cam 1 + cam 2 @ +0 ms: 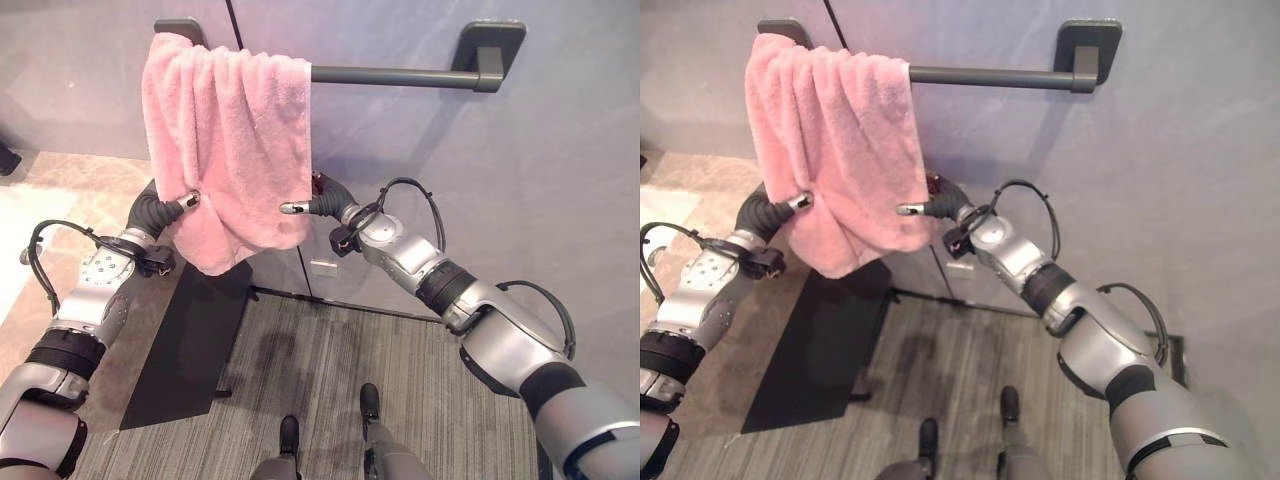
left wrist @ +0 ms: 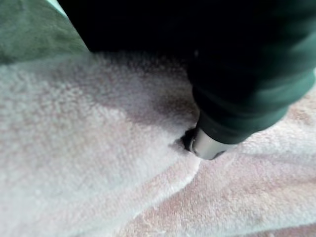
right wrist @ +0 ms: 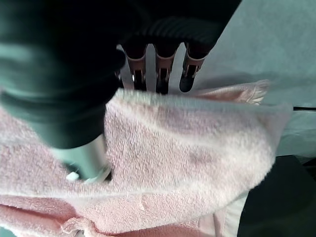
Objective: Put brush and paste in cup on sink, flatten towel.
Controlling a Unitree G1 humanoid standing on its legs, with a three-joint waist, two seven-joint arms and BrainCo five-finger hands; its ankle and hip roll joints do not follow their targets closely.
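**Bunched towel could slide off the rail**

The pink towel [image 1: 225,140] hangs crumpled at one end of the dark rail [image 1: 400,76]. The left hand [image 1: 170,208] pinches its lower edge, thumb in front; the right hand [image 3: 86,163] is closing on the opposite edge, fingers [image 3: 163,69] behind the cloth. With 2 hands pulling unevenly or downward, I judge the towel may drag off the rail, or a shallow pinch may slip.

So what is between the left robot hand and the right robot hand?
The lower part of the pink towel hangs between the left robot hand and the right robot hand, the left pinching one side edge, the right still closing on the other; the left eye view shows it.
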